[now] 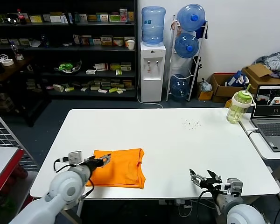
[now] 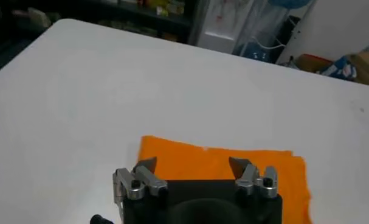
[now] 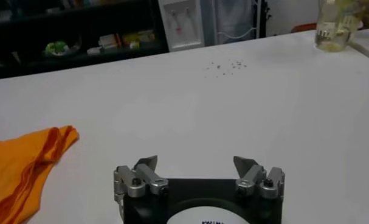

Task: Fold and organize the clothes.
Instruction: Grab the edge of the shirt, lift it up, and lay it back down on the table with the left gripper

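The orange T-shirt [image 1: 120, 168] lies folded flat near the table's [image 1: 177, 140] near-left edge. My left gripper [image 1: 105, 159] hovers over the shirt's left part, fingers spread, holding nothing. My right gripper [image 1: 204, 179] waits near the near-right edge, likewise spread and empty.

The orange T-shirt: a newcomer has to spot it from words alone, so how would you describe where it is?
Start at the big white table in front of the water dispenser. At its near edge on the robot's left lies the orange T-shirt, folded flat into a rough rectangle, with the open left gripper over one end. It is the only cloth and only bright colour on the tabletop.
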